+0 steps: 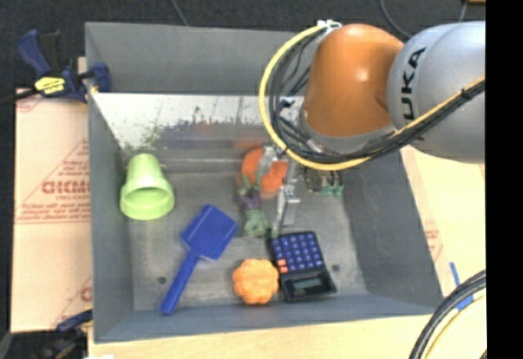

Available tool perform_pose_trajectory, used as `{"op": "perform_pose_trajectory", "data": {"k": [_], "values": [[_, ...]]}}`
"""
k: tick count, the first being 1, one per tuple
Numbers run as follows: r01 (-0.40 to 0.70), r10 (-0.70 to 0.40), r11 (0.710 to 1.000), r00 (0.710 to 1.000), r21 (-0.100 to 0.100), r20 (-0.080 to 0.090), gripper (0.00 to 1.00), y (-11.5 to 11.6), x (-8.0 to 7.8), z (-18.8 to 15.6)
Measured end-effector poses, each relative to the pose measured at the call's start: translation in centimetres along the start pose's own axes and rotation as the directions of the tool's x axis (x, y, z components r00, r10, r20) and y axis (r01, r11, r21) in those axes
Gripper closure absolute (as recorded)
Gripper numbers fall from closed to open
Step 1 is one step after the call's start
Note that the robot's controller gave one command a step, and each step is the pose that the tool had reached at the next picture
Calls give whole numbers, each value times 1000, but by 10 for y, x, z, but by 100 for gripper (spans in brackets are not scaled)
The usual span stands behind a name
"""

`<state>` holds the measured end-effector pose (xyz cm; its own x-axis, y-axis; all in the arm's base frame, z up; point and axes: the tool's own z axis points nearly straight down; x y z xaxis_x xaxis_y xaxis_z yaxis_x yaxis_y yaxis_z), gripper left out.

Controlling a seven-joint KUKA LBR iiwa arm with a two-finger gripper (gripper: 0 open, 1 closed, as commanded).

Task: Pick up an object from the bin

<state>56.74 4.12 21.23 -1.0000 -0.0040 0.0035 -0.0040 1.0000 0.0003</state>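
1. The gripper is down in the middle of the bin, hanging under the arm's orange cover. Whether it is open or closed, I cannot tell, and I see nothing held in it.
2. Closest to its tip is a small green toy with a purple bit on top, just to the tip's left on the bin floor. That looks like the thing in play.
3. My read is that the green toy is light and probably soft plastic or rubber, lumpy rather than smooth. It should give a little under the squeeze and not slip much. Best hold is across its narrow middle, low down, so it doesn't tip out.
4. The calculator lies flat just below the tip, tilted a little. It looks stiff and slick, and awkward to pinch; only its two long edges offer a hold.
5. An orange toy sits near the back wall, just above the green toy. It looks rounded and could roll if nudged.
6. Farther off are a pumpkin touching the calculator's left side, a blue scoop and a green cup on its side at the left.
7. Hard to make out: the cover and cables hide the upper gripper and part of the orange toy. The green toy's true shape is unclear, as is whether the tip touches it.
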Motion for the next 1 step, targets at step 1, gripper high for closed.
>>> {"op": "perform_pose_trajectory", "data": {"k": [1], "values": [[-1,1,1000,1000,0,7,0,0,-2,-4]]}}
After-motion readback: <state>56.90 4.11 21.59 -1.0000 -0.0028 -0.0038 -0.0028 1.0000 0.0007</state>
